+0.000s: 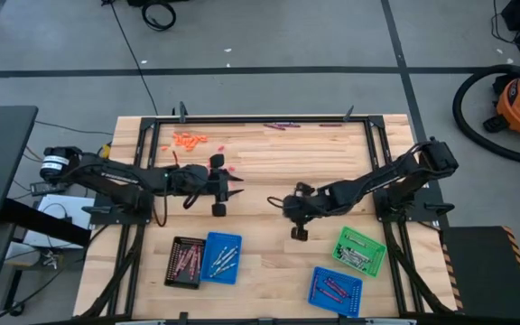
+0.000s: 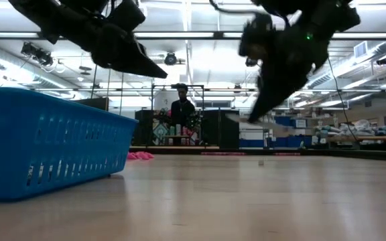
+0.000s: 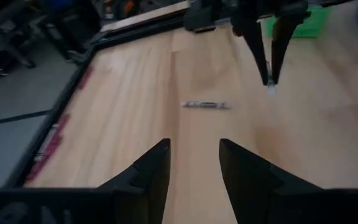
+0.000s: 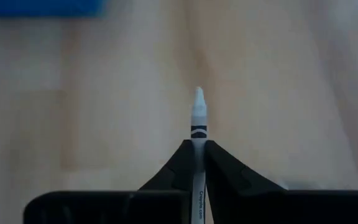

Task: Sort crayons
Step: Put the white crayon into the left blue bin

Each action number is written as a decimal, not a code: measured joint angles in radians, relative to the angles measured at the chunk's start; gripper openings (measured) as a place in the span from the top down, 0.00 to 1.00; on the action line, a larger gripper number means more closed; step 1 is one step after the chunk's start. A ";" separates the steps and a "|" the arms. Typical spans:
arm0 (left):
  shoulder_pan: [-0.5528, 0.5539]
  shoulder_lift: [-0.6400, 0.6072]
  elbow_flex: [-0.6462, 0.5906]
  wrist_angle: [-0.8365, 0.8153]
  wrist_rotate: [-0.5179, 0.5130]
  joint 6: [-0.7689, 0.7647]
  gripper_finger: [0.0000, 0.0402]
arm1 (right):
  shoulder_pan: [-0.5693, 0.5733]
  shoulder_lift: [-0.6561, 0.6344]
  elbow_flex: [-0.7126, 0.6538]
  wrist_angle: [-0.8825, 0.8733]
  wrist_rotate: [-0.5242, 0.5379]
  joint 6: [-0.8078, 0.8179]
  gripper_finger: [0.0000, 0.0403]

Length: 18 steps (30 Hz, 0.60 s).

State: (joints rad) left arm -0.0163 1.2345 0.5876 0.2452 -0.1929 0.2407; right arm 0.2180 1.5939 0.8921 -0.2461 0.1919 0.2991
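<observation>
My right gripper (image 4: pixel 197 148) is shut on a silver-grey crayon (image 4: pixel 198 112), above the middle of the table (image 1: pixel 276 202). A second silver-grey crayon (image 3: pixel 207 105) lies flat on the wood between the two grippers. My left gripper (image 3: pixel 194 165) hovers open to its left (image 1: pixel 239 187) with nothing between its fingers. Small orange pieces lie in a pile at the far left, red-pink ones (image 1: pixel 229 169) beside my left gripper, and purple crayons (image 1: pixel 278 126) along the far edge. My right gripper pinches the crayon's wrapped shaft (image 4: pixel 198 134) between its two fingers. The crayon lies along the fingers, and its pointed tip (image 4: pixel 198 94) sticks out past them. The fingers (image 3: pixel 261 56) slant down from the table's right side. The crayon is lifted clear of the table.
A black tray (image 1: pixel 186 262) and a blue tray (image 1: pixel 221 257) sit at the near left. A green tray (image 1: pixel 361 250) and another blue tray (image 1: pixel 336 289) sit at the near right. All hold crayons. A crayon lies on the wood between the grippers. A person stands far behind the table (image 2: pixel 181 107).
</observation>
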 joint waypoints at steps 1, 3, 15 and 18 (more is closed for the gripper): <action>-0.004 -0.010 0.000 -0.011 0.015 -0.008 0.63 | 0.000 0.004 0.001 0.048 -0.034 -0.043 0.92; -0.014 -0.032 0.000 -0.035 0.030 -0.019 0.63 | 0.000 0.010 0.002 0.117 -0.076 -0.106 0.92; -0.155 -0.196 0.001 -0.233 0.021 -0.118 0.63 | 0.025 0.202 0.203 0.194 -0.142 -0.291 0.92; -0.196 -0.241 0.000 -0.278 -0.008 -0.129 0.63 | 0.042 0.252 0.298 0.178 -0.142 -0.363 0.92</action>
State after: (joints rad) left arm -0.2123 0.9937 0.5874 -0.0332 -0.2006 0.1115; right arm 0.2602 1.8463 1.1898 -0.0681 0.0502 -0.0635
